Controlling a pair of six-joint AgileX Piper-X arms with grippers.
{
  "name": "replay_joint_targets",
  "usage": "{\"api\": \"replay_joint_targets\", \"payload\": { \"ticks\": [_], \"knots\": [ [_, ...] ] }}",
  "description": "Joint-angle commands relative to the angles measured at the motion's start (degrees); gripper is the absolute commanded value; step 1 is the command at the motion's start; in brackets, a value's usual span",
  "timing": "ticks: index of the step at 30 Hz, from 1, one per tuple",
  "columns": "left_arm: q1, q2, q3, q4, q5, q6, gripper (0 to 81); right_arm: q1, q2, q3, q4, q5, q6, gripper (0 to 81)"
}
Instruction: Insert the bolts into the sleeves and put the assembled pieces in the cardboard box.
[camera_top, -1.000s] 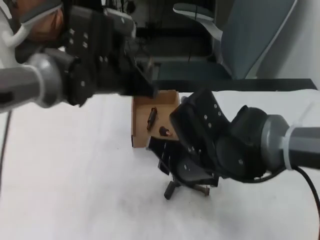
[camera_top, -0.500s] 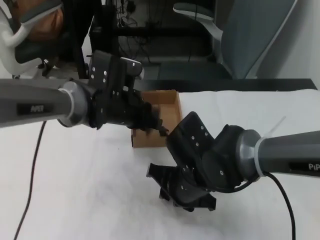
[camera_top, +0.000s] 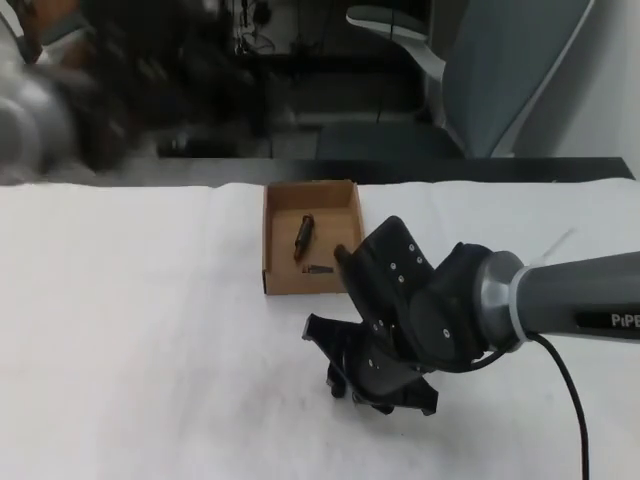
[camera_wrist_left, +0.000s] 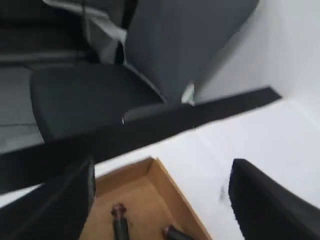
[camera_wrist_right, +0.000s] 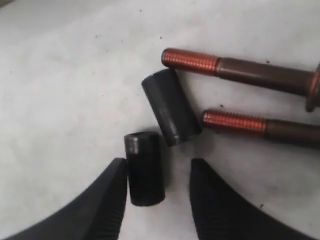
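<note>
Two black sleeves lie on the white bench in the right wrist view, one (camera_wrist_right: 145, 167) between my right gripper's (camera_wrist_right: 156, 192) open fingertips, the other (camera_wrist_right: 170, 106) just beyond it. Two copper bolts (camera_wrist_right: 240, 72) (camera_wrist_right: 260, 126) lie beside them. In the high view the right gripper (camera_top: 385, 385) hangs low over this spot and hides the parts. The cardboard box (camera_top: 268, 250) holds two dark pieces (camera_top: 303, 235) (camera_top: 320, 268). My left gripper (camera_wrist_left: 160, 210) is open and empty, looking down at the box (camera_wrist_left: 170, 190) and its pieces (camera_wrist_left: 119, 222). The left arm (camera_top: 60, 110) is a blur at the far left.
The white bench cover (camera_top: 130, 350) stretches open to the left of the right arm. A black bench edge (camera_top: 480, 170) runs behind the box, with an office chair (camera_top: 500, 70) beyond it. A cable (camera_top: 565, 390) trails from the right arm.
The left arm has swung from over the box up and back to the far left. The right gripper has settled lower over the loose bolts and sleeves, hiding them in the high view.
</note>
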Motion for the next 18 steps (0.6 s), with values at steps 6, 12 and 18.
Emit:
{"api": "replay_joint_targets", "payload": {
  "ticks": [6,12,18],
  "knots": [
    [8.79,-6.97,0.64,12.74,2.94,-3.06,70.0,-0.34,1.08,-0.47,7.08,-0.02,-2.5,1.0],
    [9.1,-10.22,4.96,13.02,11.04,-2.74,70.0,1.08,-1.72,-1.29,7.06,-3.69,-13.55,0.6],
    [8.64,-19.75,15.03,14.78,16.18,-1.15,70.0,3.25,-15.57,-1.97,5.68,2.77,-23.04,0.6]
  ]
}}
